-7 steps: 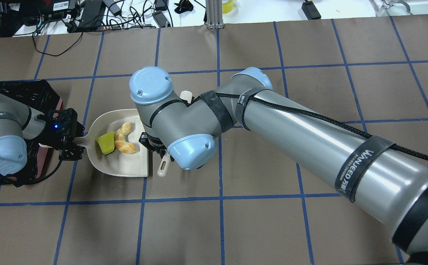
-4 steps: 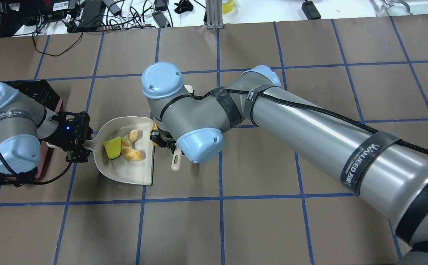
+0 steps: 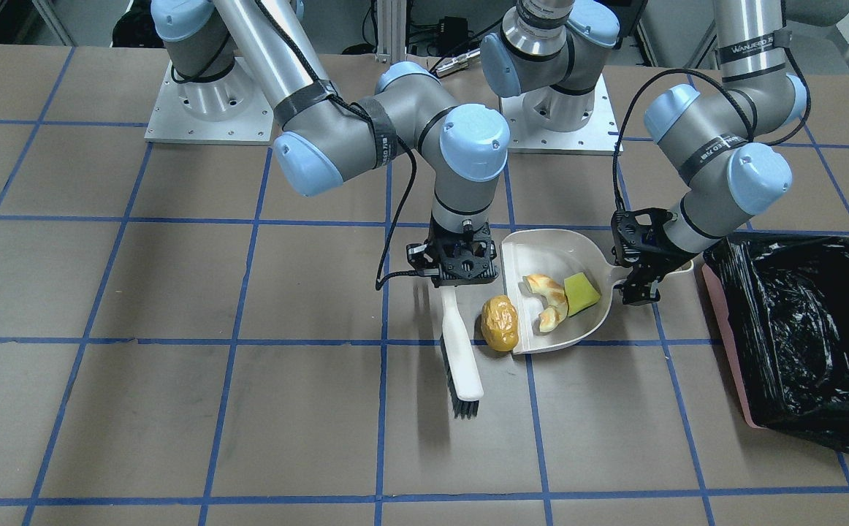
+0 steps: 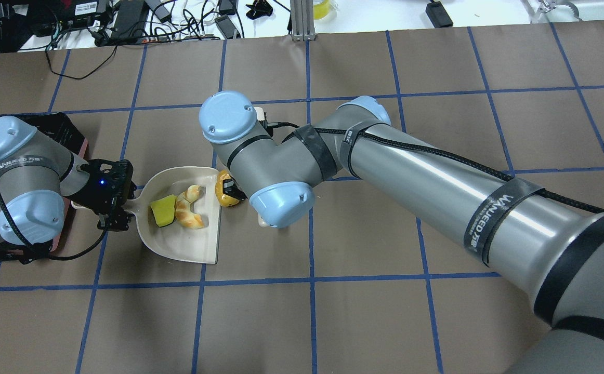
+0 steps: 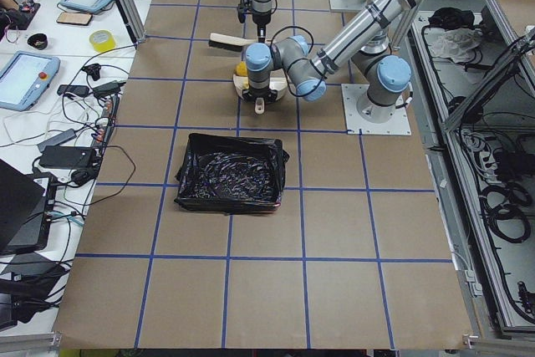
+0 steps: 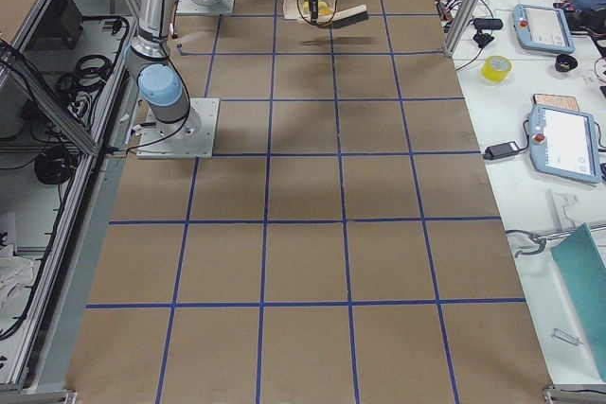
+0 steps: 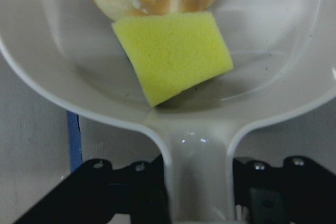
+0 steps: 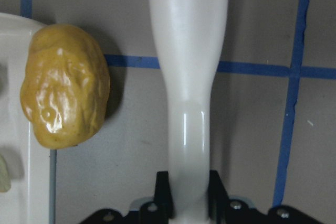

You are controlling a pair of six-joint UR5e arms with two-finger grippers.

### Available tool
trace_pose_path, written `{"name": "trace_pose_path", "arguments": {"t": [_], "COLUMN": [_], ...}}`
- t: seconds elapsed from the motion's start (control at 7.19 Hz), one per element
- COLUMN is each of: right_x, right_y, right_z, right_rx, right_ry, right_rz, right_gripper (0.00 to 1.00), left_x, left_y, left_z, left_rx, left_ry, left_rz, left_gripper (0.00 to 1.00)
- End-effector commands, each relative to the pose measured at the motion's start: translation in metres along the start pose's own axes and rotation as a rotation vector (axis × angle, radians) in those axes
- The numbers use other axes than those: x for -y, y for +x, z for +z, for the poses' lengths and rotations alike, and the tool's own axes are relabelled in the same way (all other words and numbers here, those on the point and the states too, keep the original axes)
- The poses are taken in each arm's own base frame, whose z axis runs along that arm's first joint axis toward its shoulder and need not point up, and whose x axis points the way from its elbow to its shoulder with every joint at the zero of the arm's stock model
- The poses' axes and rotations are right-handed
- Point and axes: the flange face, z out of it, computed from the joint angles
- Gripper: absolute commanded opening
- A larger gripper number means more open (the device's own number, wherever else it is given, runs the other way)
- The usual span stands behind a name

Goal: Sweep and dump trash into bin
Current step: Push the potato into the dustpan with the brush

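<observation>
Wrinkled glossy lump (image 8: 65,85), porous yel-grn wedge (image 7: 173,56)

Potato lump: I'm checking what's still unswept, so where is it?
In the front-facing view the potato lump lies near centre, at the open lip of the dustpan, between it and the white brush.

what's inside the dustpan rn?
Inside the dustpan: the bread piece and the sponge wedge, touching, sponge nearer the handle. The potato lump sits at the open lip, not inside. The pan floor beneath the two pieces is covered.
</observation>
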Motion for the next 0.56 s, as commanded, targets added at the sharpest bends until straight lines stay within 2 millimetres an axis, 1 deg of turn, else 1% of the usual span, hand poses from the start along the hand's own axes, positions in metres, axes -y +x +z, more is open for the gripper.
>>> {"name": "trace_pose_path", "arguments": {"t": [0.0, 0.28, 0.42], "right_x": [0.007, 0.006, 0.005], "right_y": [-0.002, -0.004, -0.004], "right_z": [0.018, 0.039, 0.042], "right_rx": [-0.018, -0.014, -0.016], "right_ry": [0.025, -0.015, -0.032], "right_rz": [-0.095, -0.082, -0.043], "right_gripper": [0.00, 0.00, 0.00], "left_x": [0.000, 0.000, 0.000], "left_y": [0.000, 0.000, 0.000], "left_z": [0.001, 0.001, 0.001], "left_rx": [-0.001, 0.000, 0.000], "left_ry": [0.000, 0.001, 0.001], "left_rz": [0.000, -0.002, -0.002], "left_gripper": [0.00, 0.00, 0.00]}}
